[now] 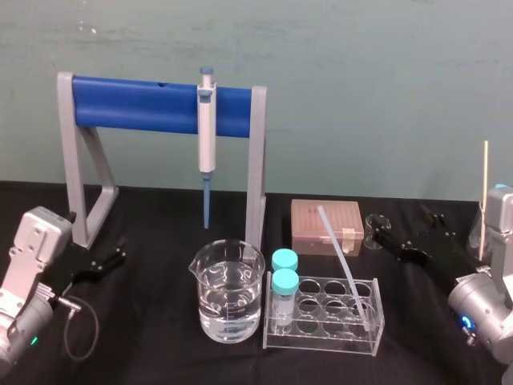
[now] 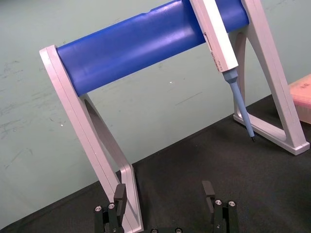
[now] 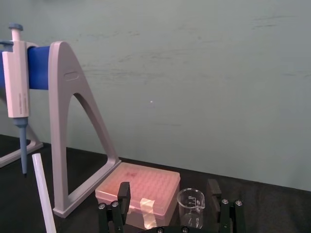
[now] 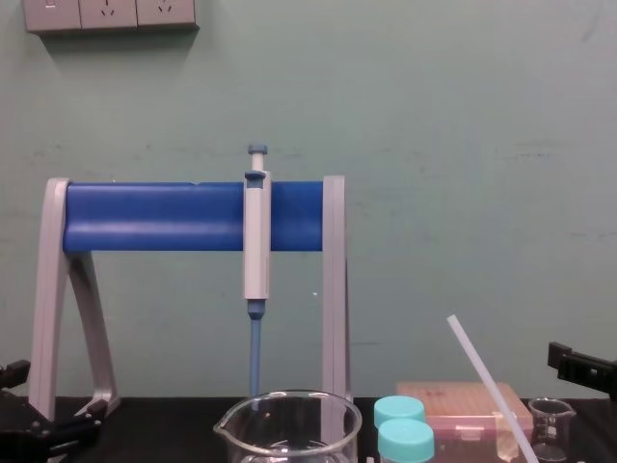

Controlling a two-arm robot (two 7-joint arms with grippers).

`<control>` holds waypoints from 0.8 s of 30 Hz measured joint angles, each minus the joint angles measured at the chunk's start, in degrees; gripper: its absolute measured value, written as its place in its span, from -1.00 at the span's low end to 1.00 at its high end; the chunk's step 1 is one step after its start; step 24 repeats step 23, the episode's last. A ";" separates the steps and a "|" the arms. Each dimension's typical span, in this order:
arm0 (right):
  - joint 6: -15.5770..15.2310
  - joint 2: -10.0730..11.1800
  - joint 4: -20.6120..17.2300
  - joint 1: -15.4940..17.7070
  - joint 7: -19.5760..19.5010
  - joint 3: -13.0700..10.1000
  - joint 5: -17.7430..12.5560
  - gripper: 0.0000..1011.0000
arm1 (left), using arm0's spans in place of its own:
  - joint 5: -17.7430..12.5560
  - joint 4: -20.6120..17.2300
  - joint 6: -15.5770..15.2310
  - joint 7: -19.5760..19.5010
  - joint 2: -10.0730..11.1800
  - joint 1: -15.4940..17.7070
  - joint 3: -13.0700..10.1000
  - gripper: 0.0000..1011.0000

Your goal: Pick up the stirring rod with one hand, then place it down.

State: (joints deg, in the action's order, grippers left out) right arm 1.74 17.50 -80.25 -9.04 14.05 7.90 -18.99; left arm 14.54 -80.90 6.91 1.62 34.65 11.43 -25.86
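At the middle of the black bench (image 1: pixel 160 353), the stirring rod (image 1: pixel 341 257) stands tilted in a clear test-tube rack (image 1: pixel 321 337). Its lower end sits in a well at the rack's right end, and its top leans back and to the left, in front of a pink box (image 1: pixel 325 224). Two teal-capped vials (image 1: pixel 284 282) occupy the rack's left end, and a large glass beaker (image 1: pixel 228 297) of clear liquid stands just beside the rack on its left. Behind them a grey pipette (image 1: pixel 207 128) hangs from a blue-barred stand (image 1: pixel 136 104).

The left hand (image 1: pixel 107 258) rests low near the stand's left foot, its fingers (image 2: pixel 120 194) spread wide with nothing between them. The right hand (image 1: pixel 410 234) lies to the right of the box, beside a small beaker (image 1: pixel 375 224), its fingers (image 3: pixel 124 194) also spread wide and empty.
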 joint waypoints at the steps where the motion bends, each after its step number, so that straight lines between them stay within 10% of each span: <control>1: 0.00 0.00 0.00 0.00 0.00 0.00 0.00 0.98 | 0.00 0.00 0.00 0.00 0.00 0.00 0.00 0.98; 24: 0.15 0.02 -0.26 0.15 -0.19 0.01 -0.08 0.98 | 0.00 0.00 0.00 0.00 0.00 0.00 0.00 0.98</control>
